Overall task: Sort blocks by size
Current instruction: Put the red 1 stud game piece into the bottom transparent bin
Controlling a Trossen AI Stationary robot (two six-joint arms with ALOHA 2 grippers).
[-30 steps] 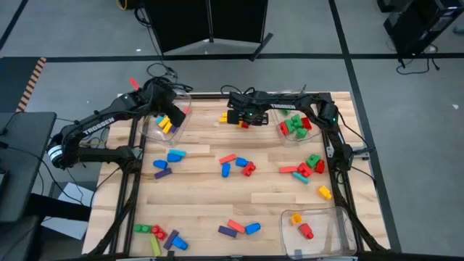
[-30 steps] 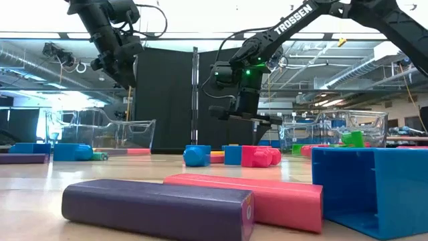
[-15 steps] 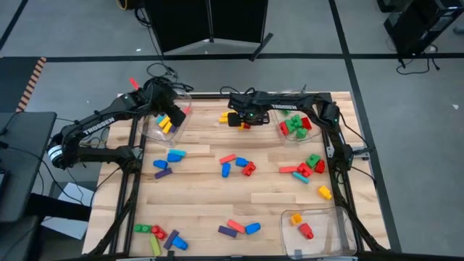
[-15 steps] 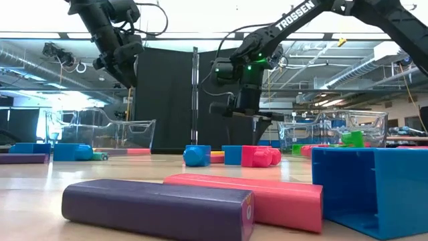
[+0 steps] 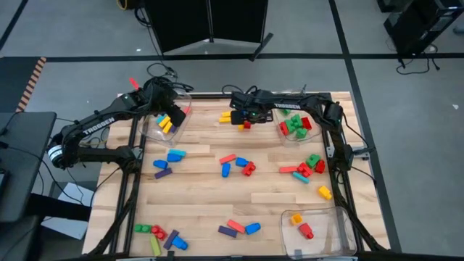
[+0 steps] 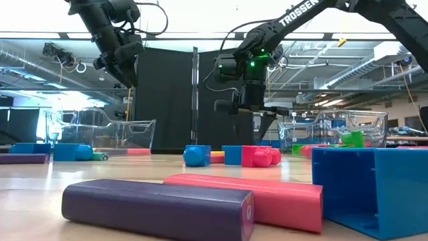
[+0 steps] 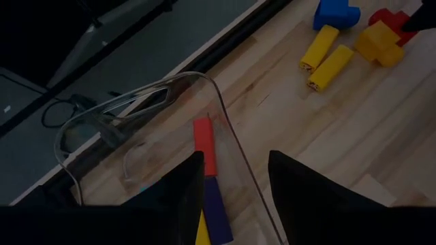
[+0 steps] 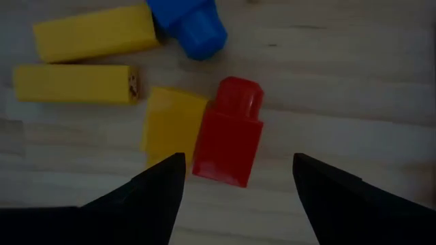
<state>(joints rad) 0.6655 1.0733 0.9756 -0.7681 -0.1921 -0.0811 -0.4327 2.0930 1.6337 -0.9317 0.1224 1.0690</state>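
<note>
The red brick [image 8: 228, 133], touching a yellow brick [image 8: 167, 124] near the desk's [image 5: 203, 196] far edge, sits below the right gripper [image 8: 235, 180], jaws spread for a pick, needing a straight descent; the left gripper [image 7: 235, 180], parted and empty, hangs over a clear bin [image 7: 177, 88].

glossy plastic blocks [image 8: 228, 133], matt wooden table [image 5: 203, 203]

Red block [image 8: 228, 139], yellow block [image 8: 169, 125], blue block [image 8: 193, 26]
</note>
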